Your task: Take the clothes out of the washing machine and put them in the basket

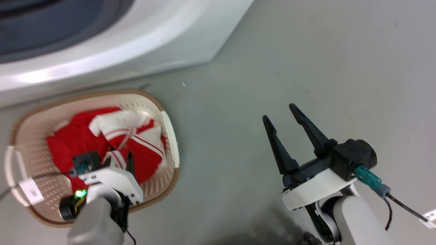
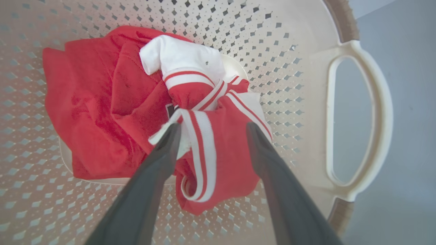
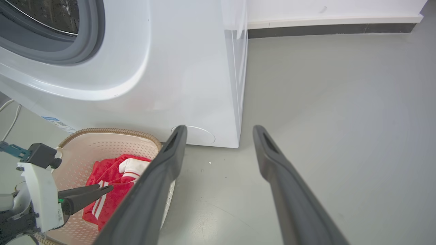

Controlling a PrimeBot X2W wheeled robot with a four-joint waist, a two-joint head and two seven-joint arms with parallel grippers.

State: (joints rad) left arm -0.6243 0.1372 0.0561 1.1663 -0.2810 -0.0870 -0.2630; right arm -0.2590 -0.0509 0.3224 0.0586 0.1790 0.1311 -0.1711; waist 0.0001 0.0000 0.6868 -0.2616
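The left gripper (image 2: 213,126) hangs in the cream basket (image 2: 306,102), fingers spread and holding nothing, over the clothes (image 2: 153,112), a plain red garment and a red one with white stripes, heaped together on the basket's bottom. The right gripper (image 1: 279,112), also spread and empty, hovers over grey floor (image 1: 340,68) beside the basket. Just behind the basket stands the white washing machine (image 3: 177,68).

Bright, even light (soft shadows); glare streaks the washing machine (image 1: 143,37) front
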